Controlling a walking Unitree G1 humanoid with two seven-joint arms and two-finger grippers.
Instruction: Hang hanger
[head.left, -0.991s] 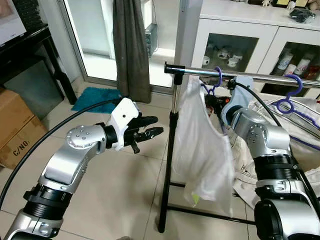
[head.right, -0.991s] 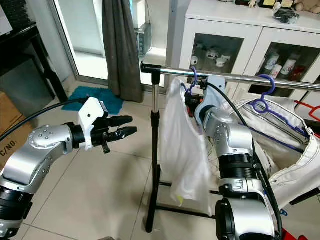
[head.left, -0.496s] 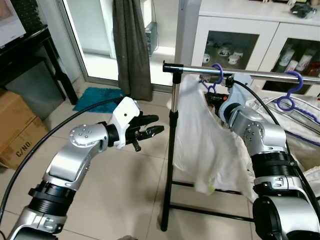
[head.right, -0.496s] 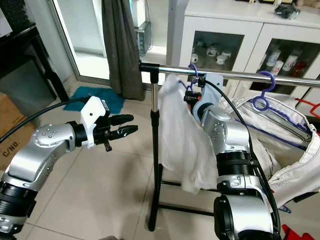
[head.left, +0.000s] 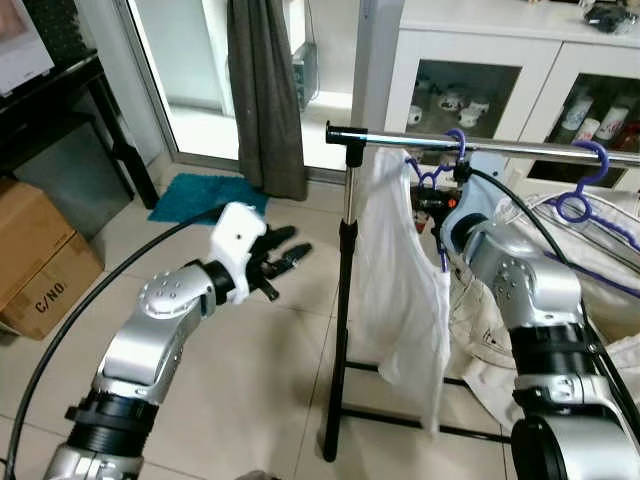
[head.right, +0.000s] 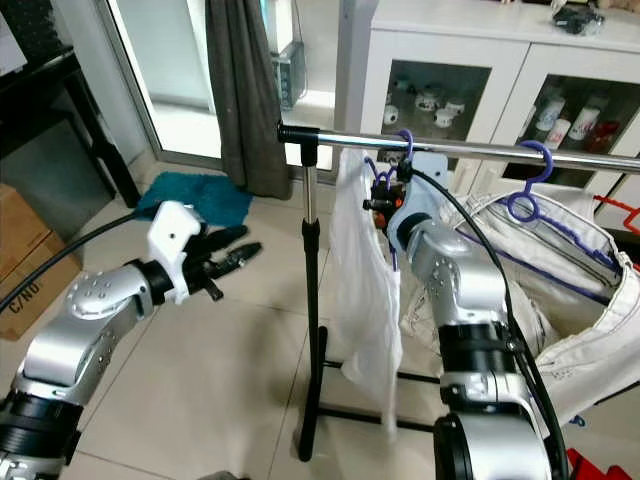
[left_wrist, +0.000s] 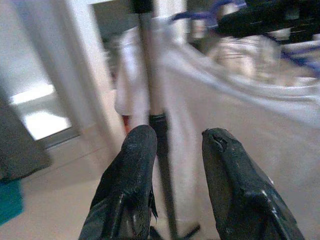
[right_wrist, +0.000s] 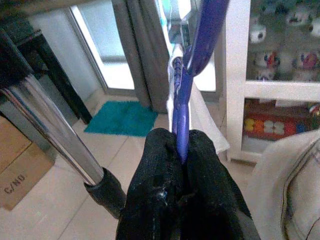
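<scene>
The purple hanger (right_wrist: 184, 117) with the white shirt (head.left: 400, 290) is being clenched by the right gripper (right_wrist: 182, 165) and is now hooked over the rail (head.left: 520, 150) (shirt swinging back down), left gripper (left_wrist: 175, 160) being kept released.

Bright daylight from the glass door (head.left: 195, 70), glare washing out the floor (head.left: 215, 135) beside it, head views sharp, left wrist view blurred, right wrist view soft, fingers (right_wrist: 160, 200) dark
</scene>
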